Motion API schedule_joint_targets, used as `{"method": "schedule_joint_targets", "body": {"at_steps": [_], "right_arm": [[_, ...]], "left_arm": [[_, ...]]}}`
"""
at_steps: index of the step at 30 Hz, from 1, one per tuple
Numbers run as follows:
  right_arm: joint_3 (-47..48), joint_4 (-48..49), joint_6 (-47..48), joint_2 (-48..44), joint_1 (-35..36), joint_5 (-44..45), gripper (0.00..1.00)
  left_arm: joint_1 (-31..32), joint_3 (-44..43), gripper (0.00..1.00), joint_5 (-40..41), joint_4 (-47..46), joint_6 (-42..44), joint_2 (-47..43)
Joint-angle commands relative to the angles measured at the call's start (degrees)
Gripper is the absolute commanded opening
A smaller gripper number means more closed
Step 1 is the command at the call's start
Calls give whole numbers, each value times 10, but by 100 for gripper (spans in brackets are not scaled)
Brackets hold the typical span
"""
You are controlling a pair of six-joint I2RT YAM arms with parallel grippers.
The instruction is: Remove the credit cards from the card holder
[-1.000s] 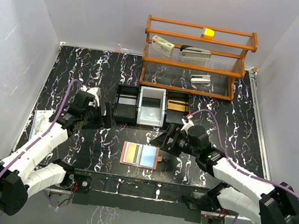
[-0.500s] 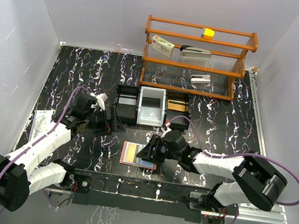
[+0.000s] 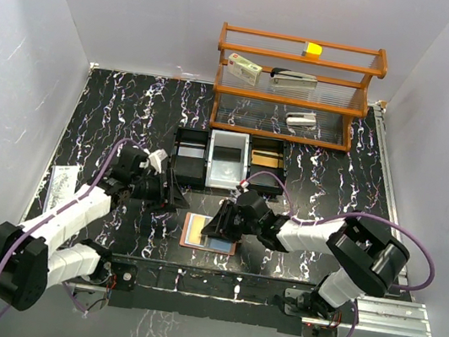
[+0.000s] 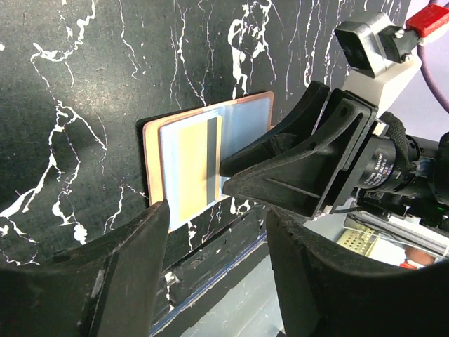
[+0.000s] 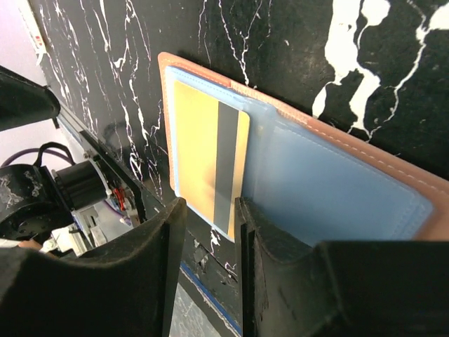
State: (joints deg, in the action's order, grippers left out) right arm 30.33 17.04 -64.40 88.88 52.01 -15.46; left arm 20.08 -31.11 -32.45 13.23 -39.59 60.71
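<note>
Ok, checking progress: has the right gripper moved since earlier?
Yes: the right gripper shifted left, from below the right end of the black tray to the card holder.

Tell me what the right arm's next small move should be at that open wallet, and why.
Probably close the right tool gently on the near edge of the yellow card. The card holder lies open and flat, the card sits tucked in its pocket, and that edge shows in the gap between the tool's parted fingers, so a pinch comes before any pull.

A robotics lab cell: plain white walls (image 3: 51, 21) enclose a black marbled tabletop (image 3: 131, 111) and wooden shelf (image 3: 295, 103).
</note>
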Motion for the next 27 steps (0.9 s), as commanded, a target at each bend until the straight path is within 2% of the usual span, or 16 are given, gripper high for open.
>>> {"method": "schedule_joint_targets", "body": {"at_steps": [1, 8, 13, 27], "right_arm": [[18, -23, 8, -7, 0, 39, 32], [11, -32, 7, -12, 0, 56, 33], [18, -38, 3, -6, 0, 57, 32], [26, -38, 7, -40, 0, 52, 30]], "left_arm": [[10, -2, 54, -28, -6, 2, 14], [55, -12, 49, -2, -9, 5, 59], [90, -13, 42, -1, -51, -18, 92], [131, -13, 37, 38, -74, -29, 156]]}}
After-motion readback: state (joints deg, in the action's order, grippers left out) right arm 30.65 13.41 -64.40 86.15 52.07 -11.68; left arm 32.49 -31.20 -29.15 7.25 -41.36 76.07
